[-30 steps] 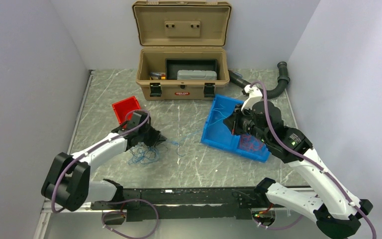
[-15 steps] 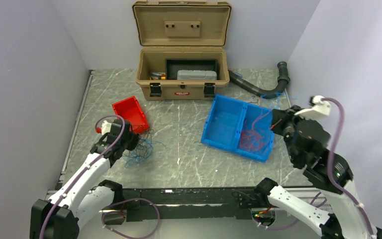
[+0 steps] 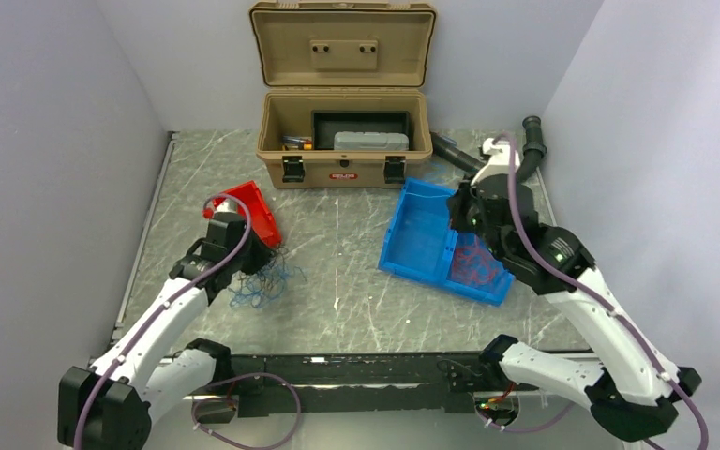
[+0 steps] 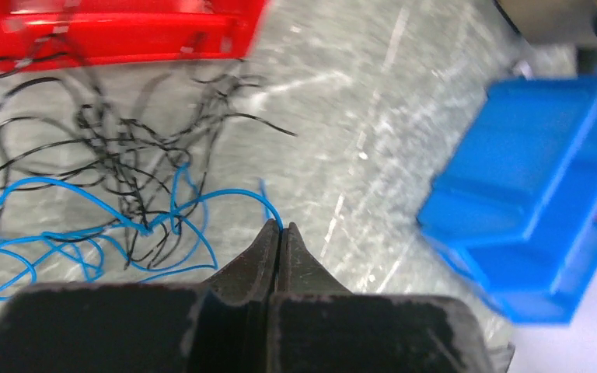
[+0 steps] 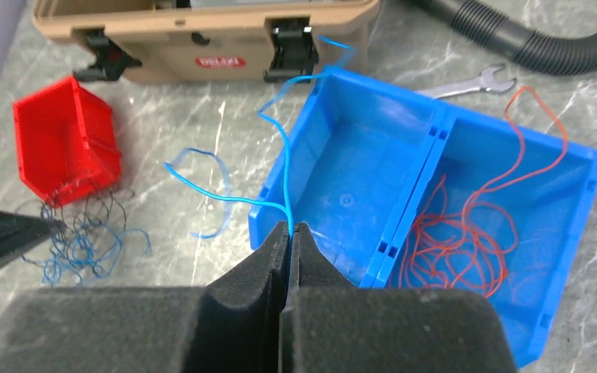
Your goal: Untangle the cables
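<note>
Left gripper (image 4: 280,231) and right gripper (image 5: 289,231) each clamp a blue wire (image 5: 288,194): light, limp, snag-prone, probably best held near free ends.

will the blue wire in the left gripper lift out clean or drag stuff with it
Likely floppy: the blue wire, pinched in the left gripper, lies in loose loops. It probably drags the black wires crossing those loops. So thin, it is probably very light.
</note>
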Available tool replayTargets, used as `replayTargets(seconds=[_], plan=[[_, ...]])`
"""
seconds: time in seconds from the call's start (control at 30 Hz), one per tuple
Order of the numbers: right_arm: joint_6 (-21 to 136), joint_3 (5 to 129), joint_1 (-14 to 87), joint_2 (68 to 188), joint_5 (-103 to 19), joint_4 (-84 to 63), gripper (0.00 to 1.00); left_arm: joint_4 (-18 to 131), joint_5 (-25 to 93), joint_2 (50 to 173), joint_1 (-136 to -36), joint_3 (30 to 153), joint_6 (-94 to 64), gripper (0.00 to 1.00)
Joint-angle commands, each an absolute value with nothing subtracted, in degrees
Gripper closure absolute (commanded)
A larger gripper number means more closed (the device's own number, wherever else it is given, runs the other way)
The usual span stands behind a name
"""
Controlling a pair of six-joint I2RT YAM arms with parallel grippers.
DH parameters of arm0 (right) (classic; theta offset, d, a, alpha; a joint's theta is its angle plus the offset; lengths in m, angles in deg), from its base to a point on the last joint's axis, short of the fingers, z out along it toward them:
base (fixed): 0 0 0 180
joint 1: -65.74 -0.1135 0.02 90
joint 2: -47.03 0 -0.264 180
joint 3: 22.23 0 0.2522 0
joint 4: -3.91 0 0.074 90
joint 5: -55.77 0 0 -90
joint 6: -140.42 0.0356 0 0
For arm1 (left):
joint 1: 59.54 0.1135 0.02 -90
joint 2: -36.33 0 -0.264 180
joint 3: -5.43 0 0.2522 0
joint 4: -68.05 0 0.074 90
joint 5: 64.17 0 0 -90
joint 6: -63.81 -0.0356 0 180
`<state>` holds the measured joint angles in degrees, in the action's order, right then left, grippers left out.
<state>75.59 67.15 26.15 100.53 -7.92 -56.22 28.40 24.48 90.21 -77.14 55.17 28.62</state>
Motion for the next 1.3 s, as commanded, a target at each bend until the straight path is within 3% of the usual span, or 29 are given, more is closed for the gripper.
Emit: replayTargets(seconds=[0.0, 0.23, 0.7, 0.73, 0.77, 0.8, 0.83, 1.07, 1.27], plan=[[74.78, 65.85, 26.23, 102.6, -12.43, -53.14, 1.0, 36.56, 37.3, 87.49, -77.6, 55.95, 15.75, 1.0], [75.09, 60.79, 30.55, 107.45, -17.27, -49.19, 1.0, 41.86, 43.12, 79.91, -77.73, 52.74, 12.85, 1.0], [74.02, 54.17, 37.88, 114.77, -25.04, -46.07, 1.0, 40.1, 50.31, 81.36, -78.33, 56.79, 7.3, 1.0], [74.29, 54.45, 37.93, 115.01, -24.94, -46.61, 0.7, 39.87, 51.29, 82.01, -78.39, 57.47, 6.71, 1.0], [74.62, 54.69, 38.02, 114.95, -24.43, -47.01, 0.32, 39.38, 52.2, 82.51, -78.51, 58.05, 5.96, 1.0], [74.52, 54.72, 38.02, 114.54, -24.83, -46.86, 0.15, 39.14, 53.21, 83.03, -78.66, 58.84, 5.17, 1.0], [73.67, 54.66, 37.98, 113.94, -26.35, -46.34, 0.11, 38.88, 54.01, 83.53, -79.13, 59.45, 4.28, 1.0], [66.4, 51.11, 35.73, 109.32, -50.52, -36.82, 0.16, 39.62, 60.39, 86.43, -83.94, 63.09, -0.08, 1.0], [63.87, 48.49, 26.38, 110.31, -53.52, -29.26, 0.2, 44.22, 68.84, 86.6, -85.34, 64.69, 0.26, 1.0]])
